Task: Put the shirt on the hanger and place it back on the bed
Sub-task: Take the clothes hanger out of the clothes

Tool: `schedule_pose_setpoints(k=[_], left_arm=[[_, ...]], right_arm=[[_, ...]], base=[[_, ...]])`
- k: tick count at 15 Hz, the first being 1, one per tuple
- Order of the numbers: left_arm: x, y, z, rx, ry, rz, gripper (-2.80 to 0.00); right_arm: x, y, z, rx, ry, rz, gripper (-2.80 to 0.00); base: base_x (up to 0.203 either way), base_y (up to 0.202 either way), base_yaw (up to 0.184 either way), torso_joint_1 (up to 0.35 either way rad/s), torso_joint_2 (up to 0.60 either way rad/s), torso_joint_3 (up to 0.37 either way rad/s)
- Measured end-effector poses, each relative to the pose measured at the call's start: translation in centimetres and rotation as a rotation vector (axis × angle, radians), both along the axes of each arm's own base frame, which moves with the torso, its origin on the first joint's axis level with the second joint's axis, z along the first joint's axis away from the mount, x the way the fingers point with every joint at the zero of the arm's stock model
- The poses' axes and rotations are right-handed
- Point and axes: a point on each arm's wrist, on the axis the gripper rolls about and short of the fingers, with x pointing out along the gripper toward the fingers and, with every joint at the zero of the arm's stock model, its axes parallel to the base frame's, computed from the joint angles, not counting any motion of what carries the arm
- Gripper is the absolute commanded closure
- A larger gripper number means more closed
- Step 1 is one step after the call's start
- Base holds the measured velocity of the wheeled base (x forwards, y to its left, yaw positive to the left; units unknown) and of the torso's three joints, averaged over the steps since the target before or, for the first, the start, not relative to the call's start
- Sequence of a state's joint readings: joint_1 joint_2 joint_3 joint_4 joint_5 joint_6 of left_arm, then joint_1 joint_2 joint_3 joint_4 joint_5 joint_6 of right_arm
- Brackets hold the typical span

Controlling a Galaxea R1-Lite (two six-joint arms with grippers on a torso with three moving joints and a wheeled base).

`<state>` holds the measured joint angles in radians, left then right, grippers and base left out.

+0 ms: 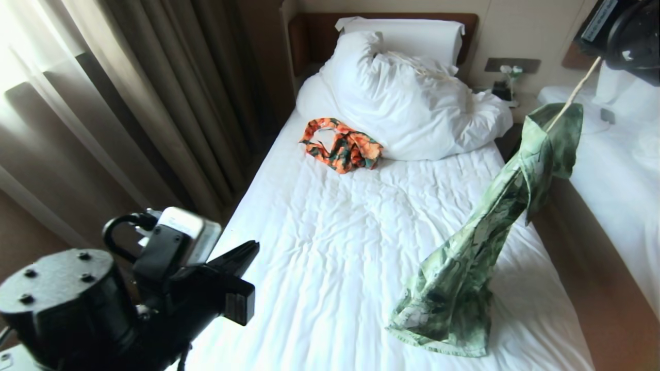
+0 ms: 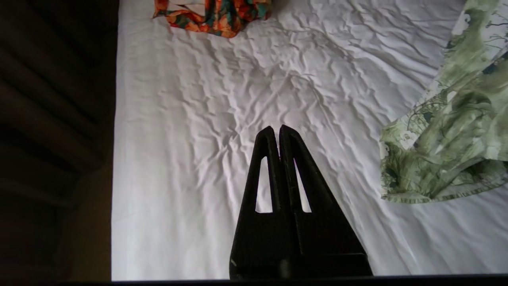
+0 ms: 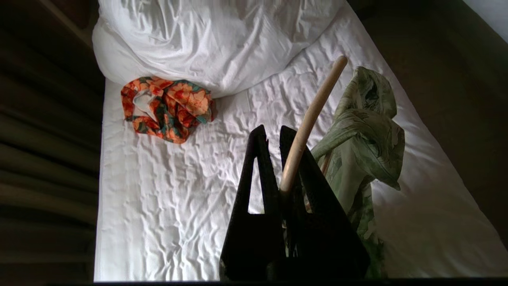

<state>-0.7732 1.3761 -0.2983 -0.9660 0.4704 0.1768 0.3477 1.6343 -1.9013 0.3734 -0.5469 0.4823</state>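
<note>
Right gripper (image 3: pixel 278 133), at two o'clock in the head view, is clamped on the cream hanger (image 3: pixel 307 123), from which the green shirt (image 1: pixel 479 242) droops toward five o'clock, its hem touching the bed (image 1: pixel 330 247). Left gripper (image 2: pixel 276 133), at eight o'clock, is pressed closed and empty above the sheet. Risk: the shirt seems caught on one hanger end only, so tilting could let it slide off.

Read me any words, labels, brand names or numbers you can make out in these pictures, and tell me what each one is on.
No text can be read in any view.
A pale label strip on the dark robot part at the head view's upper right carries marks, too blurred to read.
The shirt, the orange floral garment and the bed show patterns or plain fabric only, no lettering.
</note>
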Motion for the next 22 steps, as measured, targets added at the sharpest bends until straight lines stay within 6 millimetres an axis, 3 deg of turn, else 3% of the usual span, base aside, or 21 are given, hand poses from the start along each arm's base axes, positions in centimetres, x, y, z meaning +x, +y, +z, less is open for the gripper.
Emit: schedule_pose_setpoints(k=[5,11,22], left_arm=[[-1.1,4.7,0.7,-0.045,-0.058,0.174,0.0],[-1.9,8.4,1.4,-0.051,-0.102,0.371,0.0],[-2.9,9.2,1.2,-0.06,-0.121,0.398,0.0]], right_arm=[[-0.3,0.0,0.5,0.011,-0.032,0.003,0.0],[-0.5,-0.1,0.7,0.013,-0.039,0.004,0.0],[-1.2,-0.1,1.5,0.03,-0.092,0.012,0.0]], base=[[0.0,0.0,0.0,0.0,0.0,0.0],[0.0,0.0,0.0,0.0,0.0,0.0],[0.0,0.0,0.0,0.0,0.0,0.0]])
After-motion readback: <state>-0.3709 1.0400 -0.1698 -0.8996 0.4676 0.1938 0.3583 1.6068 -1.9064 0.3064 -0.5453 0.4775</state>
